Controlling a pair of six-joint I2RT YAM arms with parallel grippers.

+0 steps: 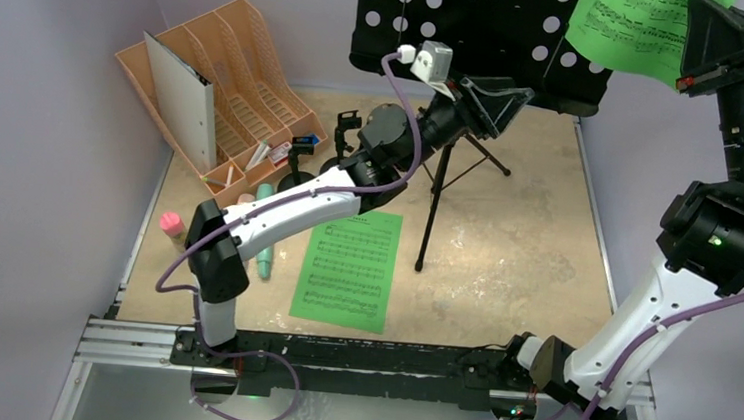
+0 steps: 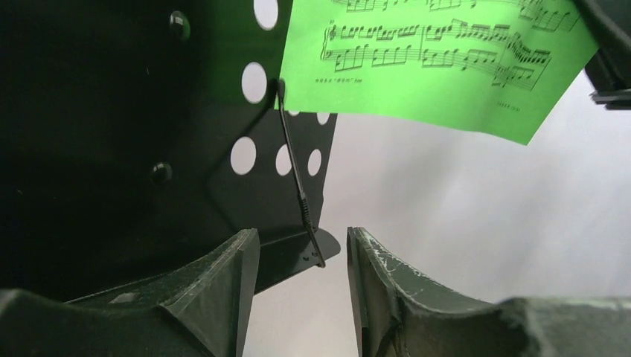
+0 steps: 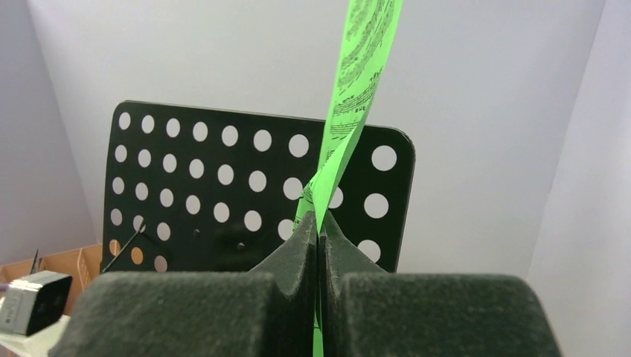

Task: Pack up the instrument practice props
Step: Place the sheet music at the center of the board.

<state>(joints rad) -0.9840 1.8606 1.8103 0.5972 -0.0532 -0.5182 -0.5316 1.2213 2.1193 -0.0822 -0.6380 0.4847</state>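
A green music sheet (image 1: 628,30) is held up at the right edge of the black music desk (image 1: 463,17), pinched between the closed right jaws. The left jaws are seen half open by the desk's lower corner, gripping nothing. A second green sheet (image 1: 348,268) is laid flat on the bench (image 1: 516,241).

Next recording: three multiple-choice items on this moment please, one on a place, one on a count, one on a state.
1. Where is the lower green paper sheet-music page? A flat on the beige tabletop; B clipped upright; C hanging in midair.
2. How many green pages show? A one; B two; C three.
3. The black right gripper is: A wide open; B shut on nothing; C shut on the raised green page.
Answers: A, it lies flat on the surface; B, one lies flat and one is raised; C, the closed jaws pinch that page's edge.
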